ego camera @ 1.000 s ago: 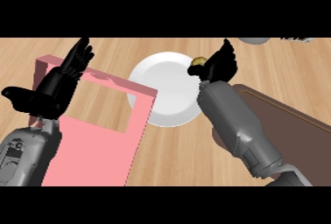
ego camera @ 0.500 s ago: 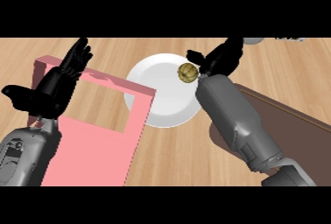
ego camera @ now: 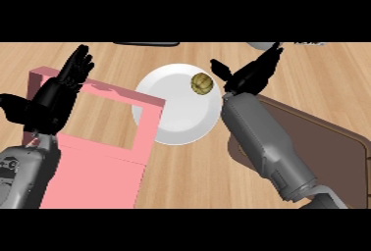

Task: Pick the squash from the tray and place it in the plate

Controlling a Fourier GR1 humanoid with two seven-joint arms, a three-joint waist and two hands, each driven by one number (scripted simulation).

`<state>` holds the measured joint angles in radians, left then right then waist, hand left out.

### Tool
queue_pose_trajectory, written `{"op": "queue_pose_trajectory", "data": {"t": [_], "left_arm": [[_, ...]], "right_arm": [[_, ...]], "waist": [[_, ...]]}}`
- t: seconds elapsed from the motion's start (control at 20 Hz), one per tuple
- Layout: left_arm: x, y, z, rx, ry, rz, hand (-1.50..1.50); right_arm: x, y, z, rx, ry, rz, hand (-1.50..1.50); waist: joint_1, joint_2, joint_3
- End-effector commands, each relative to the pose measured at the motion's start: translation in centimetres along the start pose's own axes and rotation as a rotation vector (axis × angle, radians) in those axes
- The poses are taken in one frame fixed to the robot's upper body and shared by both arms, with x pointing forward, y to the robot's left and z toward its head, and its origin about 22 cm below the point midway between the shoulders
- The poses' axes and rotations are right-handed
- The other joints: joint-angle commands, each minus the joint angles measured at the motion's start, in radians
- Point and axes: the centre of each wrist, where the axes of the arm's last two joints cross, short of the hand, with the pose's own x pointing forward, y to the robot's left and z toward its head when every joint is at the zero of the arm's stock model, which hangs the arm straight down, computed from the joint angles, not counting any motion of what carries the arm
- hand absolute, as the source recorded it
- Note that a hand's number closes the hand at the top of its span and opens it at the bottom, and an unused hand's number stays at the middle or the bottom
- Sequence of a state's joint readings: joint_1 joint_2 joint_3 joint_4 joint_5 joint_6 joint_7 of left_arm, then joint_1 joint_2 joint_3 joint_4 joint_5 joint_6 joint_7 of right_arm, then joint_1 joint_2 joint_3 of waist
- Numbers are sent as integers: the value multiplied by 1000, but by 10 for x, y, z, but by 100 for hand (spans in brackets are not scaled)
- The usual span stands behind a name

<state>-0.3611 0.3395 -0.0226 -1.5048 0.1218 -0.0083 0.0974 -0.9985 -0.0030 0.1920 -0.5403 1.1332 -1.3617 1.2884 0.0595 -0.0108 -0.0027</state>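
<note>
Nearest: a pink object (ego camera: 94, 166) sat at lower left on the counter (ego camera: 188, 171), one wall standing up beside the plate. The left forearm came up over it. The dark brown tray (ego camera: 319, 142) lay at lower right, under the right forearm.

Left hand (ego camera: 54, 100) was over the pink object's far-left corner, fingers straight and spread, pointing up and away, thumb out to the side. It held nothing and looked parked.

Middle: the white plate (ego camera: 177, 122) lay on the counter, its left rim hidden behind the pink wall. The squash (ego camera: 202, 84), small, round and yellow-brown, was in the plate's upper right part, near the rim. I couldn't tell whether it had fully settled on the plate.

Right hand (ego camera: 250, 73) was just right of the squash, past the plate's upper right rim. Its fingers were apart and extended up and to the right, thumb toward the squash, with a visible gap between hand and squash. Nothing was clamped. The right forearm ran diagonally from lower right up to the plate's edge.

Far: a dark flat object (ego camera: 145, 43) and a grey one (ego camera: 262, 45) were cut off at the top edge. I couldn't identify them.

Progress, my read: pick done, place essentially done, with the squash in the plate and free of the hand. Only pulling the right arm clear was left.
</note>
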Motion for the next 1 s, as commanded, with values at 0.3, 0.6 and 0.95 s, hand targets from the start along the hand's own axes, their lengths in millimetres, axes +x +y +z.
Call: {"op": "queue_pose_trajectory", "data": {"t": [0.3,0.6,0.95], "left_arm": [[-2,7,11,31,26,10,0],[-16,26,23,86,39,-5,0],[-10,31,24,120,44,-21,0]], "right_arm": [[-65,-23,30,42,24,-75,-150],[-93,-48,51,84,22,-76,-150],[-126,-89,71,91,-30,-15,-150]], "waist": [[-45,-24,0],[-83,-24,-1],[-120,-24,-2]]}}
